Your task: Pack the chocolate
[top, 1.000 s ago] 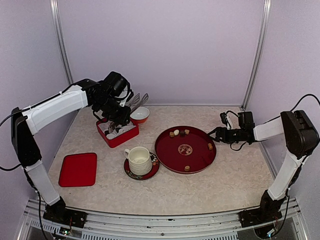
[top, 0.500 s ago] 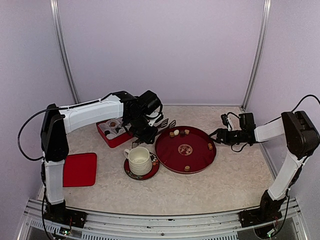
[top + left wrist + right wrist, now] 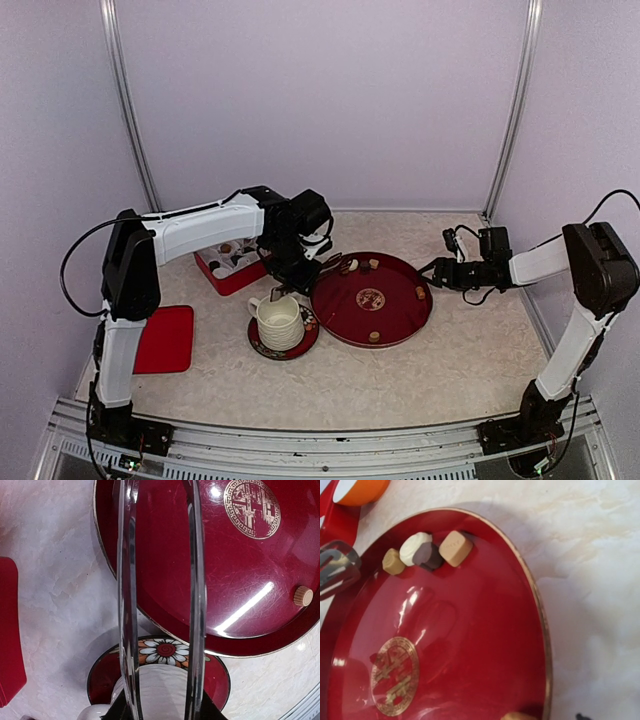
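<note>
Tabletop (image 3: 590, 555): tongs (image 3: 337, 567) at plate (image 3: 485, 620) rim, near chocolates (image 3: 427, 552).

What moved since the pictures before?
The left gripper swung right from the red box to the left edge of the red plate, carrying the metal tongs along. The right gripper, the cup and the chocolates on the plate stayed put.

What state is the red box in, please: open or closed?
Open: the red box shows its white compartments from above, and a flat red lid lies apart on the table.
</note>
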